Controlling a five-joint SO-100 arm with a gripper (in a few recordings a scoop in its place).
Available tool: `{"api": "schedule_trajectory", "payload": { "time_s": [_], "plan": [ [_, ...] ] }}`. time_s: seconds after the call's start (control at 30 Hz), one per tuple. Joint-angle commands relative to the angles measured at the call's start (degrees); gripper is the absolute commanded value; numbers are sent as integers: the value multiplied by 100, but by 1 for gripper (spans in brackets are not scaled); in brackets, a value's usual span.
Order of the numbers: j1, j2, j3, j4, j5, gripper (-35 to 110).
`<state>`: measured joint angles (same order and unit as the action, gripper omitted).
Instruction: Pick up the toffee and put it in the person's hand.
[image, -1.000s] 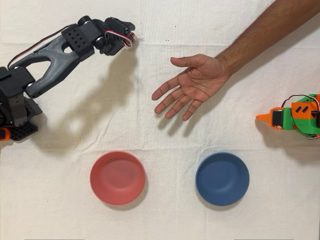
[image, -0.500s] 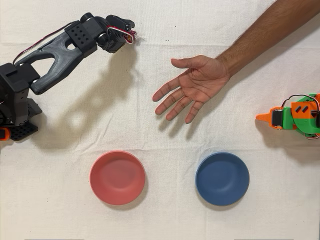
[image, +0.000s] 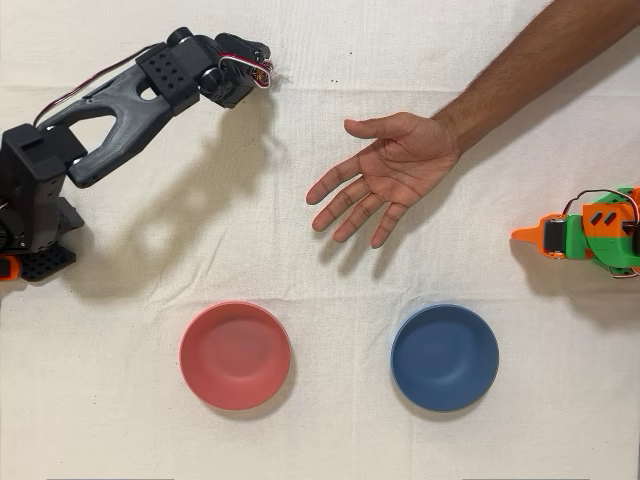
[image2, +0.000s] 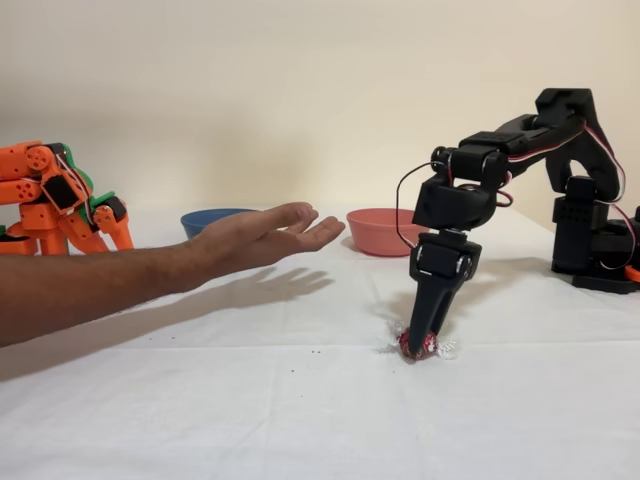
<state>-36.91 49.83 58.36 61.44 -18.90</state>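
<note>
- The toffee (image2: 418, 345) lies on the cloth (image2: 300, 400), between the tips of the part-open gripper (image2: 420, 343), which points straight down.
- The hand (image: 385, 175) hovers palm up, fingers spread, above the cloth, well apart from the toffee.
- Red bowl (image: 235, 355) and blue bowl (image: 444, 357) sit beyond the hand in the fixed view.

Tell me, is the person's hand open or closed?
Open: the person's hand hovers palm up with fingers spread, nothing in it.
</note>
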Motion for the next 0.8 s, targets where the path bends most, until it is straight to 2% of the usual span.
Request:
{"api": "schedule_trajectory", "payload": {
  "time_s": [0.0,0.77],
  "plan": [
    [18,176,-439,-35,-105,24],
    [9,633,70,-264,-9,12]
  ]
}}
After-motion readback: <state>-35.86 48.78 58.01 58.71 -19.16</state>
